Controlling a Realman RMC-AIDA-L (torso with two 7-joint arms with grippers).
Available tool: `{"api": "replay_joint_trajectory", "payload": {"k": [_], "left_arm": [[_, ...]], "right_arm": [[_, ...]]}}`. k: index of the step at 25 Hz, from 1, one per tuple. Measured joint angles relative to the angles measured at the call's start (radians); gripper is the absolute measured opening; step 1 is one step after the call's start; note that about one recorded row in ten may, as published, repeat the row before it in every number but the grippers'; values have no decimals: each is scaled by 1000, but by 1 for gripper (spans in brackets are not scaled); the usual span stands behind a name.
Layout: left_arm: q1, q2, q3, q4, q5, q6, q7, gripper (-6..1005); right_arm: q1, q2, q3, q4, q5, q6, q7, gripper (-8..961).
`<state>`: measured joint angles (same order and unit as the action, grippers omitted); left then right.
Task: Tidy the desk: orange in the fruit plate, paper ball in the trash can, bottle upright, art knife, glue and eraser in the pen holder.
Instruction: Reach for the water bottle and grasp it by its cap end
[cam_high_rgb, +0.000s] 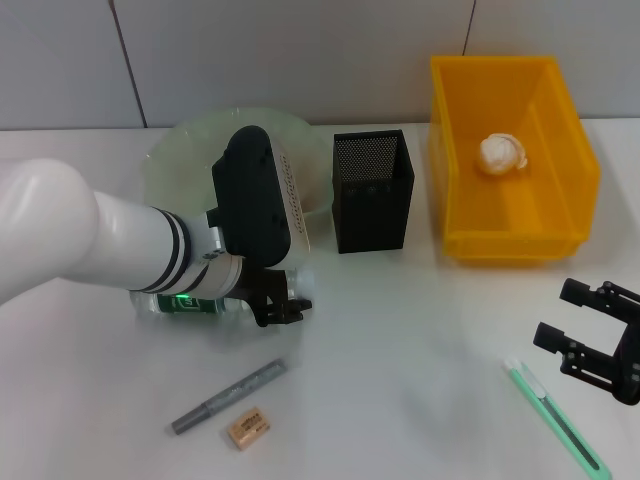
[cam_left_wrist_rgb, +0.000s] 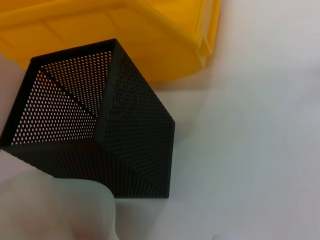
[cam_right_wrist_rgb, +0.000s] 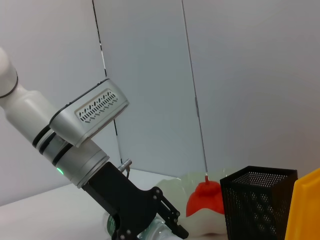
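A clear bottle with a green label lies on its side under my left arm. My left gripper is down at the bottle's right end; both also show in the right wrist view, the gripper low over the bottle. The fruit plate is pale green and partly hidden by the arm; an orange-red shape sits in it. The black mesh pen holder stands empty. The grey glue stick and eraser lie in front. The green art knife lies by my open right gripper.
The yellow trash bin stands at the back right with the paper ball inside. It sits close beside the pen holder, as the left wrist view shows. A grey wall runs along the back of the white table.
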<state>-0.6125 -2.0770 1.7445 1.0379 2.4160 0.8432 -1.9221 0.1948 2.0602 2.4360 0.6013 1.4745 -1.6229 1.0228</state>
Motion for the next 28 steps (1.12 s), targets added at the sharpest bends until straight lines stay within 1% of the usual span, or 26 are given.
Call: {"api": "replay_joint_trajectory", "payload": {"k": [17, 22, 28], "left_arm": [[5, -1, 25, 6, 0, 0, 0, 554], [18, -2, 25, 32, 0, 0, 0, 461], [22, 0, 25, 40, 0, 0, 0, 459]], "right_arm": [[0, 2, 0, 0, -2, 10, -1, 694], [-2, 2, 0, 0, -2, 11, -3, 694], [-6, 2, 0, 0, 0, 9, -5, 694]]}}
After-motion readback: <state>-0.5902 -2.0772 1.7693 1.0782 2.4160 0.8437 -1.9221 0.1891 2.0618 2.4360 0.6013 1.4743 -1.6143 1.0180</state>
